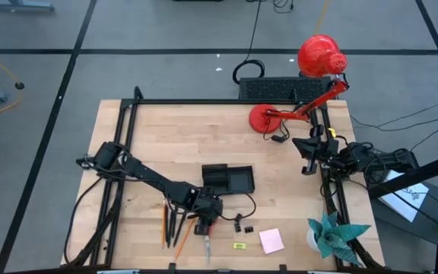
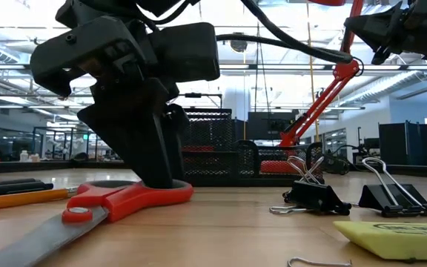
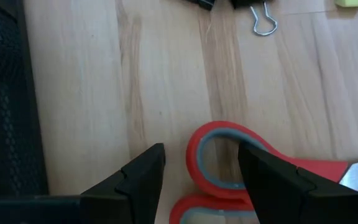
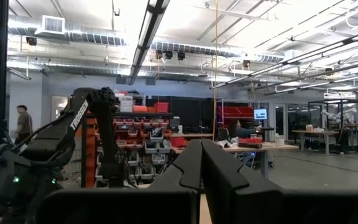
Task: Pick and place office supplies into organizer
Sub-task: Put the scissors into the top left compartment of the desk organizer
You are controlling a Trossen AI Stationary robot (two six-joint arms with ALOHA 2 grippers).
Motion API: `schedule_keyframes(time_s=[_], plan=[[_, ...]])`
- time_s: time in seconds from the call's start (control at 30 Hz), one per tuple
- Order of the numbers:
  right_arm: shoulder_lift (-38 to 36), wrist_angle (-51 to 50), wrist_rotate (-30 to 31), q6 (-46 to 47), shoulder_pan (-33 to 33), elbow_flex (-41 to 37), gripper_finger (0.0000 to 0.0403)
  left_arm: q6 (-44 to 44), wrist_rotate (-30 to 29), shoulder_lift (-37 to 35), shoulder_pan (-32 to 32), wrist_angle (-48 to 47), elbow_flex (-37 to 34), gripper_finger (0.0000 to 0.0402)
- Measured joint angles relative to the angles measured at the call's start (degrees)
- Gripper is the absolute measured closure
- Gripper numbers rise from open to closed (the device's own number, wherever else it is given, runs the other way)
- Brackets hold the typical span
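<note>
Red-handled scissors (image 1: 206,242) lie flat near the table's front edge, blades toward that edge. My left gripper (image 1: 205,227) stands open over their handles, pointing steeply down: one finger (image 3: 272,180) is inside a handle loop, the other (image 3: 143,179) outside it. The black organizer (image 1: 230,180) sits just beyond. Orange and dark pencils (image 1: 172,224) lie to the left. Black clips (image 1: 242,226), a yellow-green piece (image 1: 239,246) and a pink pad (image 1: 271,240) lie to the right. My right gripper (image 4: 201,163) is shut and raised at the table's right edge. My left gripper straddles the rim of one red handle loop (image 3: 194,155) from above, one finger inside the loop and one outside. The low view shows the finger (image 2: 161,174) down at the handle. I cannot tell whether either finger touches it. The scissors lie flat on the table.
A red desk lamp (image 1: 310,76) and a black ribbed box (image 1: 280,89) stand at the far right. A teal paper plant (image 1: 333,234) stands at the near right corner. Black frame rails (image 1: 124,152) run along the table's sides.
</note>
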Motion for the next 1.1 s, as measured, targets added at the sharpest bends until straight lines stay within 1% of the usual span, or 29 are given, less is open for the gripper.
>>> schedule_keyframes(time_s=[0.1, 0.17, 0.23, 0.37, 0.4, 0.43, 0.5, 0.6, 0.7, 0.9, 1.0, 1.1], plan=[[-0.02, -0.01, 0.04, -0.05, 0.0, -0.02, 0.0399, 0.02, 0.01, 0.07, -0.11, -0.05, -0.04, 0.0196], [-0.02, 0.0, 0.04, -0.07, 0.0, 0.0, 0.0399, -0.02, 0.06, 0.09, -0.1, -0.15, -0.07, 0.0221], [-0.02, -0.03, 0.06, -0.1, 0.0, -0.01, 0.0399, -0.03, 0.37, 0.13, -0.03, -0.23, -0.11, 0.0261], [-0.02, -0.04, 0.07, -0.15, 0.0, 0.0, 0.0399, 0.02, 0.53, 0.17, 0.02, -0.2, -0.13, 0.0356], [-0.02, -0.06, 0.07, -0.16, 0.0, -0.02, 0.0399, 0.12, 0.7, 0.17, 0.0, -0.2, -0.13, 0.0374], [-0.02, -0.15, 0.07, -0.17, 0.0, 0.0, 0.0399, 0.44, 0.87, 0.0, -0.02, -0.17, -0.13, 0.0383], [0.0, -0.26, 0.11, -0.17, 0.0, 0.0, 0.0399, 1.04, 0.71, -0.46, -0.4, 0.04, -0.15, 0.0379], [-0.02, -0.26, 0.11, -0.2, 0.0, -0.01, 0.0399, 2.41, -0.55, -1.63, -1.42, 0.82, -0.29, 0.0357], [-0.02, -0.24, 0.13, -0.2, 0.0, 0.0, 0.0399, 4.11, -2.23, -3.78, -2.57, 0.49, -0.55, 0.0353], [-0.02, -0.24, 0.15, -0.2, 0.0, 0.0, 0.0399, 6.18, -10.04, -10.42, -3.77, 1.4, -0.39, 0.0389], [-0.01, -0.24, 0.17, -0.2, 0.0, -0.01, 0.0399, 7.74, -13.37, -13.87, -4.2, 1.56, -0.42, 0.0388], [-0.02, -0.24, 0.15, -0.2, 0.0, -0.02, 0.0399, 10.51, -18.79, -17.39, -4.68, 1.78, -0.39, 0.0375]])
